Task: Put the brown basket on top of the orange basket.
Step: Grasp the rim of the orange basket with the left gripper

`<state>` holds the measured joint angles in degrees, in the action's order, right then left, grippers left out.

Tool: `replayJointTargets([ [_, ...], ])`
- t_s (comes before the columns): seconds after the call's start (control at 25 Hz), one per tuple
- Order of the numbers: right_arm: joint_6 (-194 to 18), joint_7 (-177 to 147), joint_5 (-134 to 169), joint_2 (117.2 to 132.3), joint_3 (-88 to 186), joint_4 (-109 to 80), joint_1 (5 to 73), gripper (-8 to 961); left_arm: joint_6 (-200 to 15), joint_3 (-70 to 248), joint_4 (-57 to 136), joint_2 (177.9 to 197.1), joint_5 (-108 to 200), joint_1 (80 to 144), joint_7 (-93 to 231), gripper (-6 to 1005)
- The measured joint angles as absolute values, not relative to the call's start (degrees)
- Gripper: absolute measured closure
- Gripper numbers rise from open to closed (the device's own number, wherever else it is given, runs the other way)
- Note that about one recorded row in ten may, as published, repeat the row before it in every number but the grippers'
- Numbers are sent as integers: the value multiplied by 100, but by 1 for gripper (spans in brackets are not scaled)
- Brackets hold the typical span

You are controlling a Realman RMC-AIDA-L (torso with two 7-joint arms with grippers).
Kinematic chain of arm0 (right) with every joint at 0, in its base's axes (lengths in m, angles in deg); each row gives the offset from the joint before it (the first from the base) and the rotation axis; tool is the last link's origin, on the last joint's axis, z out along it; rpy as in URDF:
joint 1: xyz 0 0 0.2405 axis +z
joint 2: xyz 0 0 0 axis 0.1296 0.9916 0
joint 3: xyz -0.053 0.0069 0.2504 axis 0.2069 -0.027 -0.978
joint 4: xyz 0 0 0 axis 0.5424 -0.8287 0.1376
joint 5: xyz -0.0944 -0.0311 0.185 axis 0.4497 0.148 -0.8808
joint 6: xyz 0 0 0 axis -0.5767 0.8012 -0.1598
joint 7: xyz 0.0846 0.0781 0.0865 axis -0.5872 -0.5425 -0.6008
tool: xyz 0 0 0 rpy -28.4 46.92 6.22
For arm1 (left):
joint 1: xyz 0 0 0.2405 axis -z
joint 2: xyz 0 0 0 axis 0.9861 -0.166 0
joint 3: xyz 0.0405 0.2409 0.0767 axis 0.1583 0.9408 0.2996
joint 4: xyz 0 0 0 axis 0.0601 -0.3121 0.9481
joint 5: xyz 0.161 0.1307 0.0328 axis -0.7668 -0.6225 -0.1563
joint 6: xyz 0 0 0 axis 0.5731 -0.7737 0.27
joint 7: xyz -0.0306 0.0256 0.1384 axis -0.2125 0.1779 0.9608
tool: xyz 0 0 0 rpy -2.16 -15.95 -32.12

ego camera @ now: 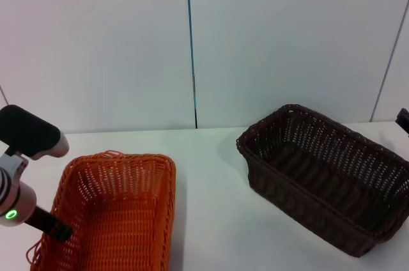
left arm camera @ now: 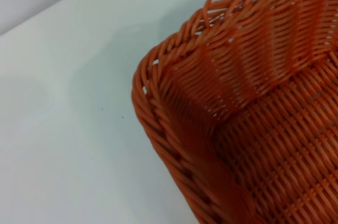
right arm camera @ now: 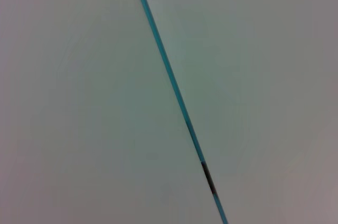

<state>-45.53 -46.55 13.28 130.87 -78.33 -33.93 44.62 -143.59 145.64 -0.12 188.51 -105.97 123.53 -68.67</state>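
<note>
Woven rectangular orange basket point(ego camera: 115, 213), brown basket point(ego camera: 326, 175)

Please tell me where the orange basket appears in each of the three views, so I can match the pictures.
Head view: the orange basket is at lower left, on the white table.
Left wrist view: one corner of it fills the right side, rim and inside wall seen close.
Right wrist view: not in it.
Shared landmark: the white table appears in the head and left wrist views.
</note>
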Motion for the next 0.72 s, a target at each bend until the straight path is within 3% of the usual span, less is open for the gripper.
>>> replayJointTargets([
  [0.72,-4549,-4655,1328,13085,-7835,-3352,4445,25,-14417,14604,-305,18861,-10588,12267,-6906,757],
])
